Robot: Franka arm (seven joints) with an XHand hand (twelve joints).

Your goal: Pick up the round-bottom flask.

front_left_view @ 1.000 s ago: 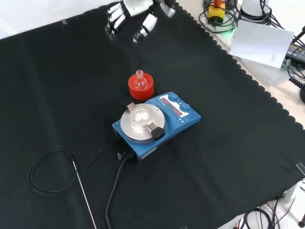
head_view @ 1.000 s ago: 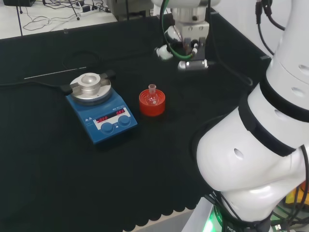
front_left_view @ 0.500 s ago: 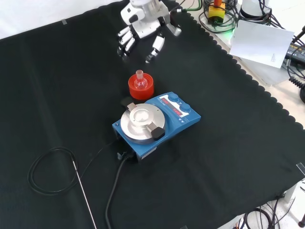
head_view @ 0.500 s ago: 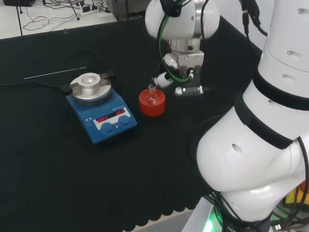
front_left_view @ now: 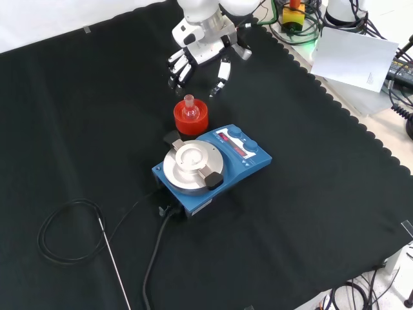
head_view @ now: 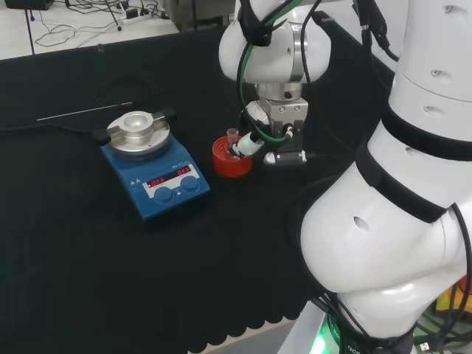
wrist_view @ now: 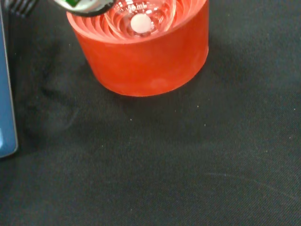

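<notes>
Your round-bottom flask sits in the red ribbed stand near mid-surface, a small white spot printed on it. Your robot hand hovers just beyond, fingers relaxed, grasping nothing.

Black cloth over bench, cables beyond.

Hand at top centre of front view, palm down, fingers spread and pointing down, relaxed, nothing gripped. Thumb apart on the right. Head view: hand at centre, wrist vertical, big white arm links along right edge.
</notes>
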